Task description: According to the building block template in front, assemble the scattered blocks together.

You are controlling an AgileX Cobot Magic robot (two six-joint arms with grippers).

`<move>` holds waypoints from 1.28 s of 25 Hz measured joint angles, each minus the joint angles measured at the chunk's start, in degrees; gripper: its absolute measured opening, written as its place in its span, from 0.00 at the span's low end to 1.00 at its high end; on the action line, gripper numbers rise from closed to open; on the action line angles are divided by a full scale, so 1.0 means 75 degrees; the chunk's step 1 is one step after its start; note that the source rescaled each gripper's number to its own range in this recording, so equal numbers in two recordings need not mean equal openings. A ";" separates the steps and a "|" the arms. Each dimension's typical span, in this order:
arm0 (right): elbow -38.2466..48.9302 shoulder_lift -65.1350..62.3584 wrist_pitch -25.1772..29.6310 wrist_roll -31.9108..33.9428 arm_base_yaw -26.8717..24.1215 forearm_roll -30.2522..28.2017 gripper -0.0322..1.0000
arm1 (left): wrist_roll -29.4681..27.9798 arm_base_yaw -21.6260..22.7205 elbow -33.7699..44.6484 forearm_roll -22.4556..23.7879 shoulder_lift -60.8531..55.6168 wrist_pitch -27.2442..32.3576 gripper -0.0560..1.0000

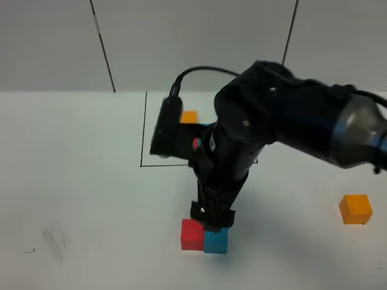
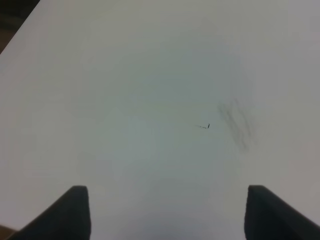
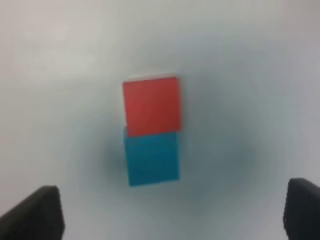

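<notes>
A loose red cube [image 1: 192, 234] and a loose blue cube [image 1: 216, 240] sit touching side by side on the white table near the front middle. My right gripper [image 1: 211, 220] hangs just above them, open and empty. In the right wrist view the red cube [image 3: 152, 105] and blue cube [image 3: 152, 159] lie between the spread fingers of that gripper [image 3: 175, 200]. The loose orange cube [image 1: 355, 209] sits alone at the right. The template's black outline [image 1: 145, 121] is behind; its orange cube [image 1: 189, 116] and a bit of red [image 1: 196, 144] show, the rest hidden by the arm. My left gripper [image 2: 167, 200] is open over bare table.
The right arm's bulky dark body [image 1: 272, 121] reaches across the middle and covers most of the template. A grey scuff mark [image 1: 55, 238] lies on the table at the front left; it also shows in the left wrist view [image 2: 237, 122]. The wall stands behind the table.
</notes>
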 joint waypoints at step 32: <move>0.0083 0.0186 0.1444 0.5219 -0.5016 -0.0364 0.74 | 0.0000 0.0000 0.0000 0.0000 0.0000 0.0000 0.51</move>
